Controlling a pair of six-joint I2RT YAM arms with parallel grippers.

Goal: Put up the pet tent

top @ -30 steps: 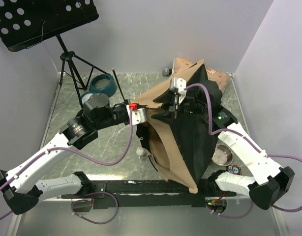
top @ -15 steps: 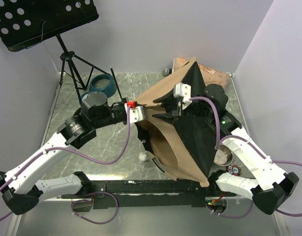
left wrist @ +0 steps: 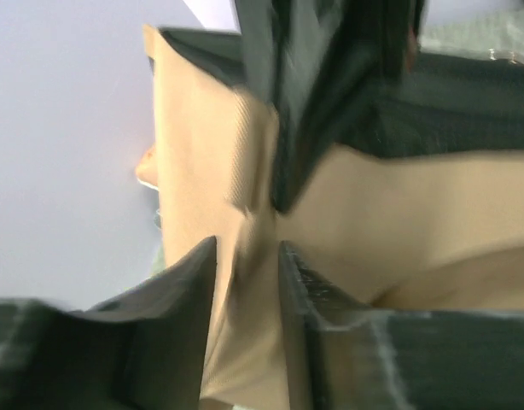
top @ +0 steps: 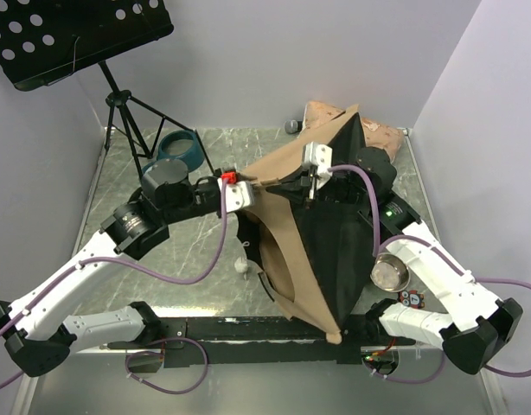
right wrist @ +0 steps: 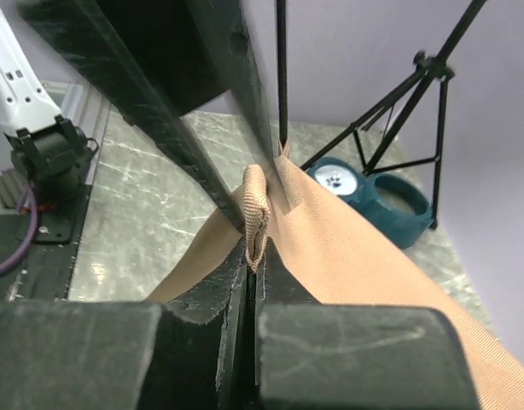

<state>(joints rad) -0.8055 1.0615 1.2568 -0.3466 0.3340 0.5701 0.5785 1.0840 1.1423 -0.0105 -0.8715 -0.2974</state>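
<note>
Pinching a tan fold (right wrist: 256, 213) of the pet tent (top: 287, 246) in closed right jaws, beside a black pole (right wrist: 281, 77); holding left jaws parted around tan cloth; supporting the tent between both jaws, over the table (top: 183, 251); probably needing slow, even spreading, avoiding slipping.

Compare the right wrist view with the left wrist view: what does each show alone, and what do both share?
Right wrist only: a thin black pole, the blue pet bowl, tripod legs, marbled table. Left wrist only: blurred fabric. Both: the right pincer shut on a fold of the pet tent, the left pincer with jaws parted, the tent's tan cloth.
</note>
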